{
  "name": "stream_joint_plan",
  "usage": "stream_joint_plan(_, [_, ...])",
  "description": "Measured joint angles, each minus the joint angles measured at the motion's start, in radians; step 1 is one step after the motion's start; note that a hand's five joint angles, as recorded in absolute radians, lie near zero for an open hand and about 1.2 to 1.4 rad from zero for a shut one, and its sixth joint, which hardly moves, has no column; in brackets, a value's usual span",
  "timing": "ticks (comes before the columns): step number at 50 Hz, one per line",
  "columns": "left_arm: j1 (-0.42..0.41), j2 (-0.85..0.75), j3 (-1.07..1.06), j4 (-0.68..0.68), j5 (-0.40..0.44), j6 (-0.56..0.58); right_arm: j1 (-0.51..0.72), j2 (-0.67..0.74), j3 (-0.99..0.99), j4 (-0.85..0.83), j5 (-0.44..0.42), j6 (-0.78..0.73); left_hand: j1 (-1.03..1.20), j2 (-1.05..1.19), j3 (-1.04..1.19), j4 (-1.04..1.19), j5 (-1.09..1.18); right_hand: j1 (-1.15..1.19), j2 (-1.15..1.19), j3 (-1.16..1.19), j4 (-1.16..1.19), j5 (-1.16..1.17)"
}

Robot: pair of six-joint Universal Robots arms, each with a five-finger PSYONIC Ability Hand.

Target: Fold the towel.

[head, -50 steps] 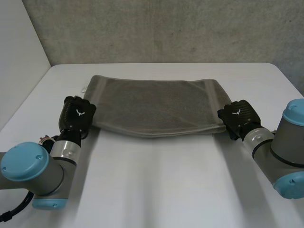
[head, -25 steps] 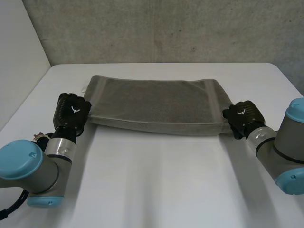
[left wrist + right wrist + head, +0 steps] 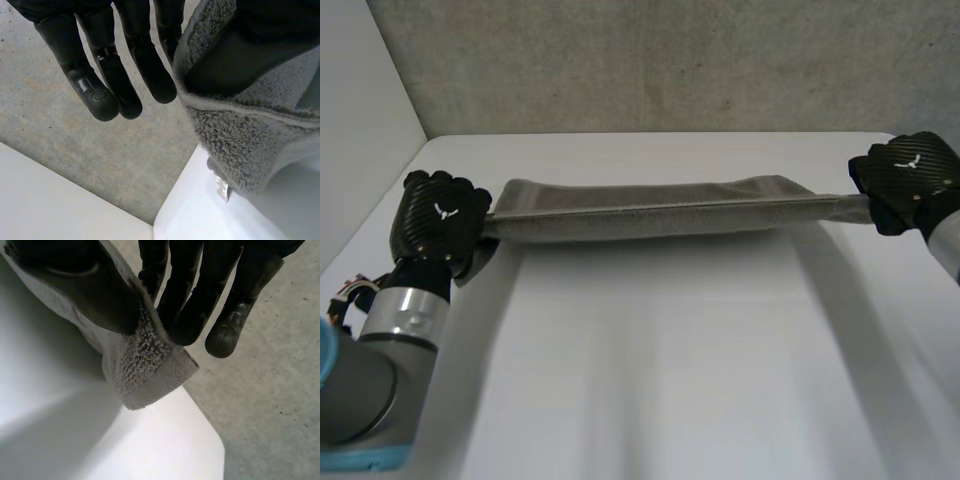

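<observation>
Towel (image 3: 650, 208): I saw it pulled out long between both hands, over the far half of the bench (image 3: 650, 380).
Left hand (image 3: 438, 215): it pinched the towel's left end between thumb and fingers, the other fingers straight.
Right hand (image 3: 908, 175): I watched it pinch the right corner, thumb against fingers.

surface: white table (image 3: 650, 380), rounded corners by the wall (image 3: 670, 60) | on top: grey towel (image 3: 650, 207) stretched near wall, contact unclear
</observation>
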Motion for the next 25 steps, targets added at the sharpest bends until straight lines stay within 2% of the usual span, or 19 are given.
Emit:
stream_joint_plan(9, [0.016,0.288,-0.102,-0.242,0.002,-0.03,-0.11,-0.158,0.076,0.267,-0.116,-0.119,0.0,0.0,0.0,0.0,0.002,0.0,0.0,0.0,0.0,0.001])
stream_joint_plan(15, [0.041,0.406,-0.113,-0.359,0.023,-0.076,-0.161,-0.222,0.093,0.335,-0.166,-0.203,0.0,0.0,0.001,0.0,0.002,0.0,0.0,0.0,0.0,0.002])
stream_joint_plan(20, [0.061,0.384,-0.107,-0.363,0.088,-0.111,-0.168,-0.214,0.086,0.321,-0.181,-0.221,0.0,0.0,0.001,0.0,0.002,0.0,0.0,0.0,0.0,0.002])
stream_joint_plan(25, [0.074,0.236,-0.081,-0.284,0.169,-0.12,-0.159,-0.106,0.053,0.244,-0.179,-0.221,0.0,0.0,0.001,0.0,0.008,0.0,0.0,0.0,0.0,0.004])
